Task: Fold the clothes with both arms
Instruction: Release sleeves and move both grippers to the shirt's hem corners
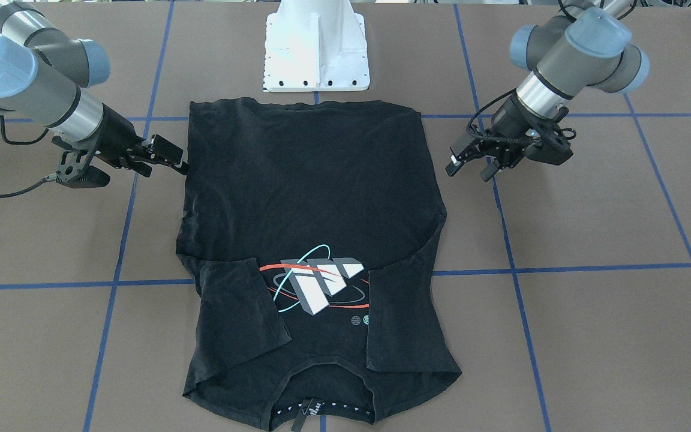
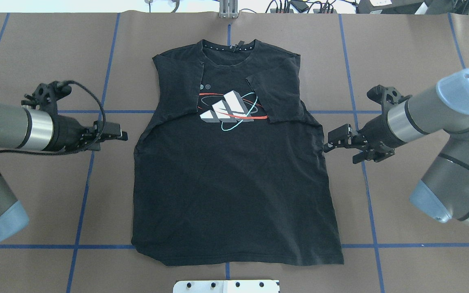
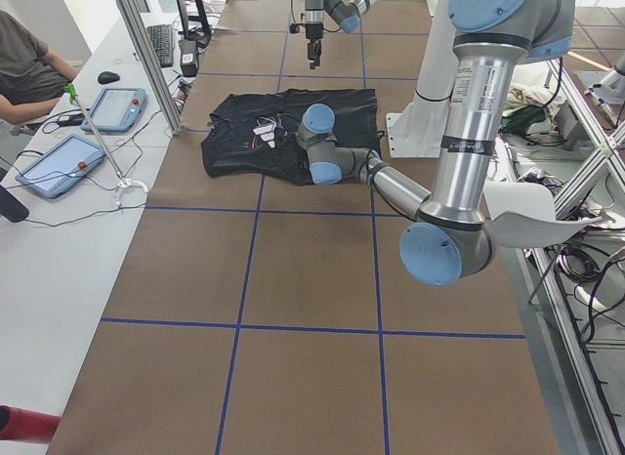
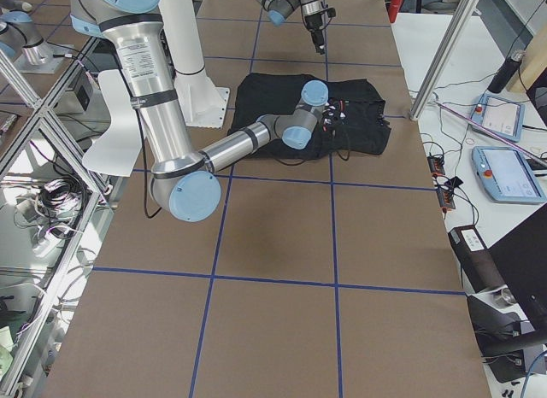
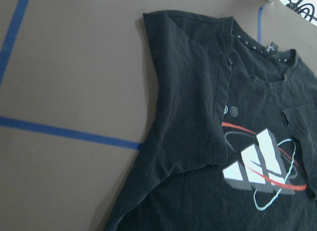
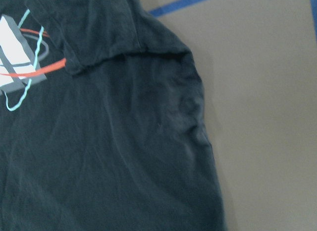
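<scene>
The fingers of the left gripper point(image 1: 471, 168) stand parted and hold nothing. It hangs low, forward of the white pedestal base point(image 1: 317, 54) and out to its left, a little apart from the side edge of the shirt. The fingers of the right gripper point(image 2: 330, 140) also look parted and empty, forward of the base and out to its right, with 1 fingertip at the very edge of the cloth; whether it touches or only comes close, I cannot tell. Between the 2 grippers, directly in front of the base, the black T-shirt point(image 2: 234, 187) lies flat on the table point(image 2: 35, 203), print side up, with its hem point(image 2: 238, 258) nearest to the base and its collar point(image 2: 228, 47) farthest from it. The left sleeve point(image 2: 179, 85) and the right sleeve point(image 2: 277, 97) are already turned inward over the chest, on either side of the chest graphic point(image 2: 228, 110). So I judge that the sleeve step is done and the large folds remain: the body is not yet folded, neither side to side nor hem to collar.
</scene>
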Controlling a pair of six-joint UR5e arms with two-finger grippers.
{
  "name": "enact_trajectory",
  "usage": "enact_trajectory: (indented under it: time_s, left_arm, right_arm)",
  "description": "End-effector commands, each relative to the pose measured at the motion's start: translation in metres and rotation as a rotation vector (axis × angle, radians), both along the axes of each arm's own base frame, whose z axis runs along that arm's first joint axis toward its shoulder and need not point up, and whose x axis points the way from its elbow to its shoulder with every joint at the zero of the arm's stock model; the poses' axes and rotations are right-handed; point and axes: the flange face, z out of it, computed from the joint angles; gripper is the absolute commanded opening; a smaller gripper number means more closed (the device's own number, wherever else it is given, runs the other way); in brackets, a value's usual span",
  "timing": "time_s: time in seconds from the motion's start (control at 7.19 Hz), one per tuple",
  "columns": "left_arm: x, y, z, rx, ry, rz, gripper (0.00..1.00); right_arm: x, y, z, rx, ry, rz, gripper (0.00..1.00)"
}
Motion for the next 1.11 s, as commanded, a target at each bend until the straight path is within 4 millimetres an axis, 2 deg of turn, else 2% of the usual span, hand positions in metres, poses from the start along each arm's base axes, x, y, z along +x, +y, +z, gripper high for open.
enact_trajectory:
  time_s: [0.0, 0.28, 0.42, 0.56, 0.97]
  left_arm:
    - [0.044, 0.08, 0.014, -0.075, -0.021, 0.051, 0.99]
    - [0.086, 0.13, 0.011, -0.141, -0.012, 0.069, 0.99]
    - [0.093, 0.139, 0.011, -0.15, -0.012, 0.079, 0.99]
    - [0.095, 0.142, 0.011, -0.155, -0.01, 0.084, 0.99]
    - [0.121, 0.16, -0.001, -0.164, 0.009, 0.113, 0.97]
  right_arm:
    - [-0.015, 0.045, 0.014, -0.015, 0.018, -0.082, 1.0]
    - [-0.026, 0.067, 0.018, -0.021, 0.023, -0.133, 1.0]
    - [-0.037, 0.076, 0.02, -0.022, 0.032, -0.153, 1.0]
    - [-0.039, 0.079, 0.02, -0.019, 0.032, -0.157, 1.0]
    - [-0.04, 0.081, 0.02, -0.021, 0.029, -0.167, 1.0]
